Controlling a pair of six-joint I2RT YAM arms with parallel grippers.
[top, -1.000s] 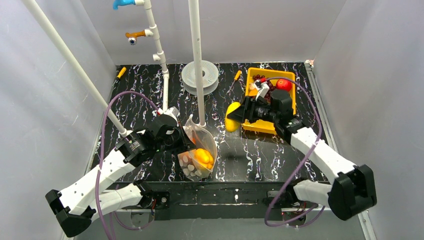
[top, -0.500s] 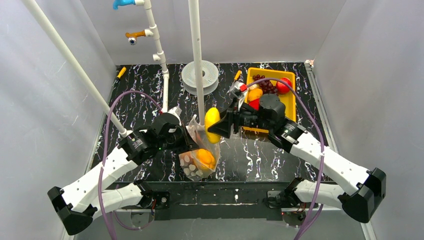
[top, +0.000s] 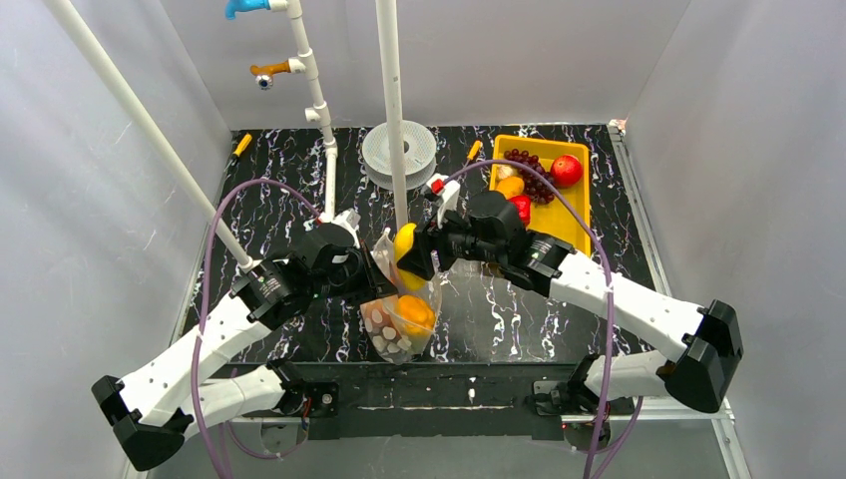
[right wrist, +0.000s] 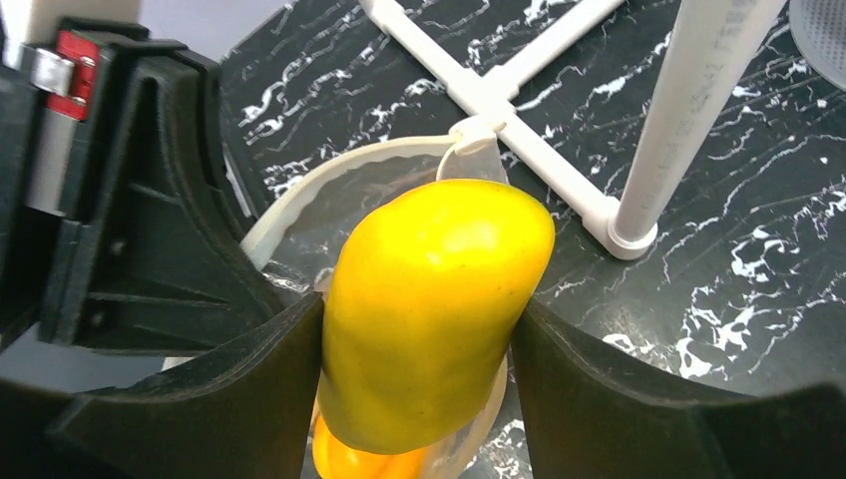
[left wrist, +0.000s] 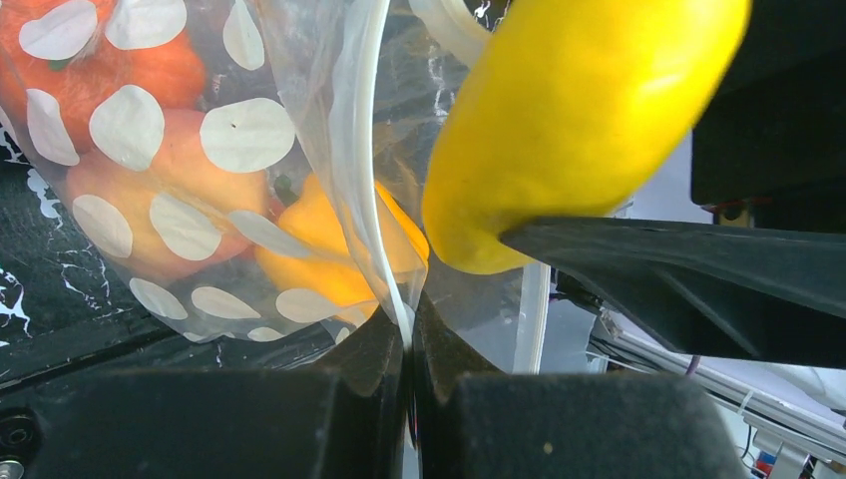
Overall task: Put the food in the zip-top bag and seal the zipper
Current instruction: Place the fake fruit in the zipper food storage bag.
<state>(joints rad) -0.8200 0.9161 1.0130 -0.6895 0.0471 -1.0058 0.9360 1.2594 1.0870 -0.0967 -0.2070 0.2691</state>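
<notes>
Right gripper [right wrist: 419, 339] clamps a glossy yellow lemon-like fruit [right wrist: 439, 279] above the clear polka-dotted plastic bag [left wrist: 180, 150] — left gripper [left wrist: 409, 389] pinches its rim (orange produce [left wrist: 130, 215] inside).

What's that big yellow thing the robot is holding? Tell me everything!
The yellow fruit is smooth, shiny and plump, like toy plastic, longer than wide. The right gripper clamps it between two black fingers, one on each side. It hangs at the open mouth of the dotted clear bag, whose edge the left gripper pinches. Beneath it, orange food lies in the bag.
</notes>
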